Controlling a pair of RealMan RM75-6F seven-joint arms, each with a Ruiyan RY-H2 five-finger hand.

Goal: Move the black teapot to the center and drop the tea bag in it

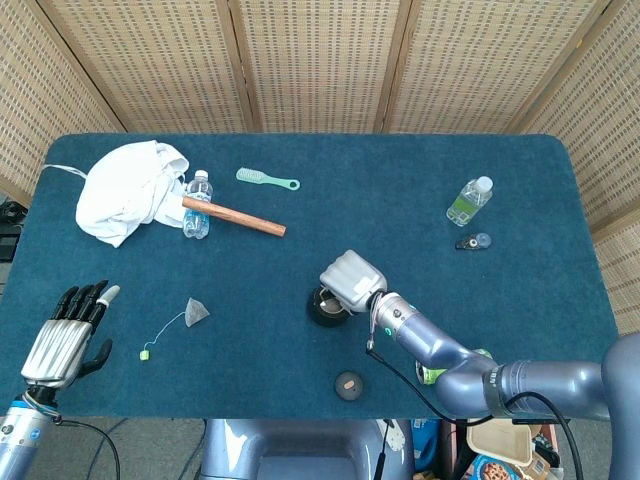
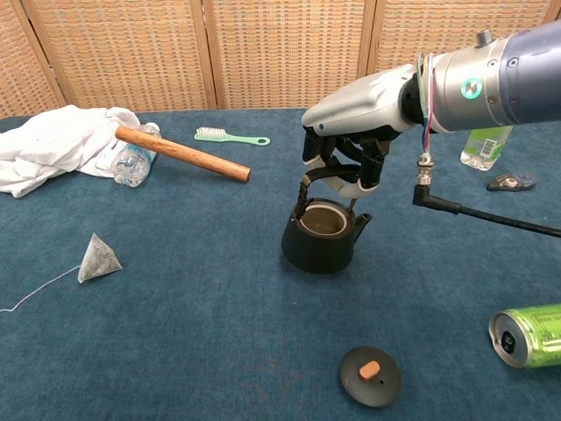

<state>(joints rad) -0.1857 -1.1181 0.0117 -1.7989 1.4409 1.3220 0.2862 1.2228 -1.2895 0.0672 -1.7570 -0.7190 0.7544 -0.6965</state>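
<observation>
The right hand [image 2: 346,162] grips the handle of the open, empty-looking black teapot [image 2: 323,237]; its lid [image 2: 370,374] lies nearer the camera, the tea bag [image 2: 98,259] well left. The left hand [image 1: 68,330] is spread, holding nothing.

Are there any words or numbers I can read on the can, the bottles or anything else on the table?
None can be read.
Green can: printing on its side is too blurred to read.
Bottle with the green label: label too small to read.
Bottle beside the white cloth: label too small to read.
Black teapot, held by the right hand: no writing visible.
</observation>
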